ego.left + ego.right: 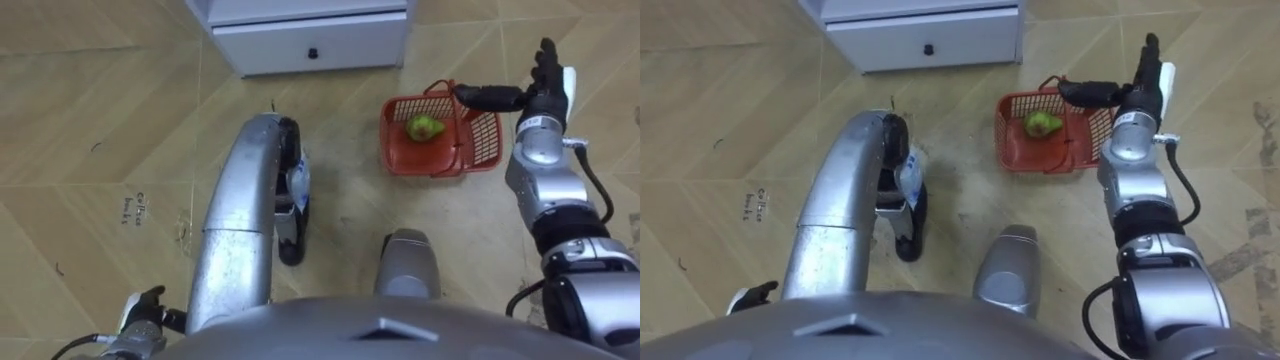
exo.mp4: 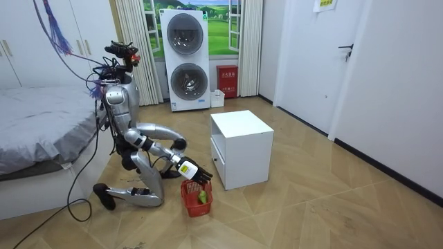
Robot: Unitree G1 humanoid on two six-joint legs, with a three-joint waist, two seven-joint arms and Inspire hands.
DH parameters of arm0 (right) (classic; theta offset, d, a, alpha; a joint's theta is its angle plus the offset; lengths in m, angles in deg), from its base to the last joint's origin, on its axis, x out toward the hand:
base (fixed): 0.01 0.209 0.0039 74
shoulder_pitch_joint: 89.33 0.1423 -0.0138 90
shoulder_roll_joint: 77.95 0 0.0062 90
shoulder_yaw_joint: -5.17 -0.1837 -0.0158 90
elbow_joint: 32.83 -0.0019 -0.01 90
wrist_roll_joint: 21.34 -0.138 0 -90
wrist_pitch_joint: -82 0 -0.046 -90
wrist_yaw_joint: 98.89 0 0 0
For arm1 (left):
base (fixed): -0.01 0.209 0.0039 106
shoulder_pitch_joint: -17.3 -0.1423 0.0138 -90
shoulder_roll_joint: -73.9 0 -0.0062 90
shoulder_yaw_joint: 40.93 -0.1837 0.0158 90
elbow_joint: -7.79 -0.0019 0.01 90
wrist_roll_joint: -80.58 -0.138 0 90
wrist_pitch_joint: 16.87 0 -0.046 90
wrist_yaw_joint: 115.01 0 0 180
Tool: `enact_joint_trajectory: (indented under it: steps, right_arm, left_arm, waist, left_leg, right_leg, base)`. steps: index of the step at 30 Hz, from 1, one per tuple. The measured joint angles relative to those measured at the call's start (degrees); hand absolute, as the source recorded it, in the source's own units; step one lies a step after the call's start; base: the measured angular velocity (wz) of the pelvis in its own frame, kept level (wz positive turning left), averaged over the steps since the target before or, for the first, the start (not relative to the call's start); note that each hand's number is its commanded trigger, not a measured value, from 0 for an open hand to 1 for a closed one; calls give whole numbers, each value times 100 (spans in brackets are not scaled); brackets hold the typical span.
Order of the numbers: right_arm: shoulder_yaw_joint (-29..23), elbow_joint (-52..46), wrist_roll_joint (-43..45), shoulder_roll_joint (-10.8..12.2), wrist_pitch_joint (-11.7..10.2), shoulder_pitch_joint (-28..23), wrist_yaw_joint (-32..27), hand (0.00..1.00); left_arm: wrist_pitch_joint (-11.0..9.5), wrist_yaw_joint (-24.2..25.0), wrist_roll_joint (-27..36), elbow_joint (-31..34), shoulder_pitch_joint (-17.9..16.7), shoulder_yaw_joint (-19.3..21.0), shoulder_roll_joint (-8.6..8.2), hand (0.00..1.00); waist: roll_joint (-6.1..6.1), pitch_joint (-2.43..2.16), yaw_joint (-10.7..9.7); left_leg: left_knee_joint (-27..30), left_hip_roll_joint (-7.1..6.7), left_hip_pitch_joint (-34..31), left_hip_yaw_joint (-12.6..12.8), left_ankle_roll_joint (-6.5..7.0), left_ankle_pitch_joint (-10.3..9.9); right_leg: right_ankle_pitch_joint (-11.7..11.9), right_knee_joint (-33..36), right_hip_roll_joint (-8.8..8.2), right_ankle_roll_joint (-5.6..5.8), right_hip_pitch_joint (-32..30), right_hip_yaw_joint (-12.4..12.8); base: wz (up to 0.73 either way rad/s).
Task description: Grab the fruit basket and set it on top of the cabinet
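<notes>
Standing just left of the straight-fingered right hand [image 1: 543,95]: the fruit basket [image 1: 487,140].

The fruit basket [image 1: 486,140] is bright red, and its walls are a grid of little holes. The fruit [image 1: 424,127] inside it is green. The right hand [image 1: 548,95] just beside it is dark, with black fingers [image 1: 546,60].

The floor [image 1: 90,110] is light brown wood, laid in a zigzag pattern. The cabinet [image 1: 350,45] on the far side is white, with a small black knob [image 1: 312,53] on its drawer.

In the room view, the two stacked washing machines [image 2: 185,90] are white with grey round doors. The box [image 2: 227,79] beside them is red, and the bed cover [image 2: 34,128] is grey.
</notes>
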Motion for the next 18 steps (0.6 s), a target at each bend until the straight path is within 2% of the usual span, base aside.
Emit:
enact_joint_trajectory:
  steps: [4, 13, 18]
  right_arm:
    - [64, 41, 0, 20, 2, -17, 106, 0]
    - [387, 433, -36, 14, 2, 26, 404, 0]
    - [389, 705, -190, 13, 4, 28, 507, 0]
  left_arm:
    - [2, 113, 20, 1, 2, -3, 0, 0]
    - [36, 363, 23, 12, 16, -226, 3, 0]
    - [33, 395, 24, 15, 65, -270, 2, 0]
  waist:
    - [90, -7, 56]
    - [146, -4, 127]
    - [209, -4, 271]
  left_leg:
    - [-86, 25, -4, 70, -26, 52]
    - [-179, 130, -34, 77, -97, 139]
    - [-210, 220, -31, 152, -80, 155]
  right_leg:
    - [-3, 19, -16, -4, -74, 40]
    - [-10, 29, 8, 9, -134, -28]
    - [-17, 50, -2, 19, -212, -15]
  base:
    - [2]
    - [3]
    - [0]
